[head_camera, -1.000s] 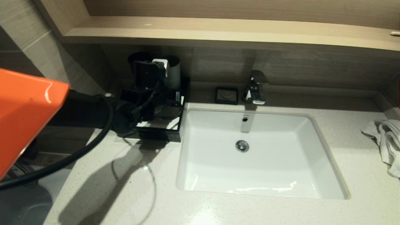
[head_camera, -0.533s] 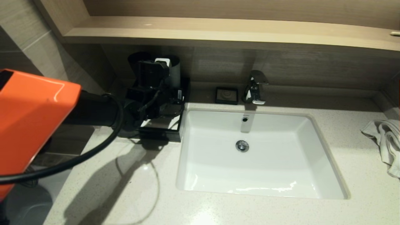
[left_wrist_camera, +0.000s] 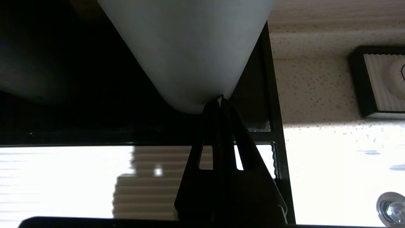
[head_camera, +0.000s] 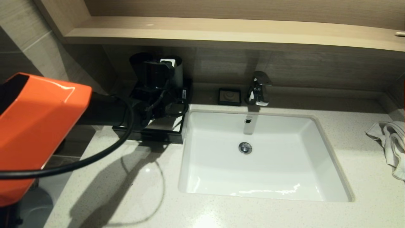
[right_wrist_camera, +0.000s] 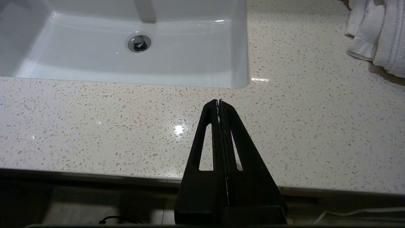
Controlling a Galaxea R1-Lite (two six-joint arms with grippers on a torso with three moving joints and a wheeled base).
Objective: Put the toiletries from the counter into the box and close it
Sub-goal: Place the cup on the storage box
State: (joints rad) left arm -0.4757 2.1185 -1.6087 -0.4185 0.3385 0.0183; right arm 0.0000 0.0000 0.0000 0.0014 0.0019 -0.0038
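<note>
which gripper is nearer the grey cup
Left. The left gripper, shut, has its tips at the grey cup over the box. The right gripper, shut, hangs over the counter's front edge.

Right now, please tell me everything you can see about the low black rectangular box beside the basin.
The low black rectangular box stands on the pale speckled stone counter, at the left rim of the white basin, near the back wall. It has a glossy black frame and a flat white top panel with fine ribs. A grey plastic cup stands at its back. The left gripper, fingers shut, hangs over the top near the cup; contact cannot be told. No toiletries show on it.
</note>
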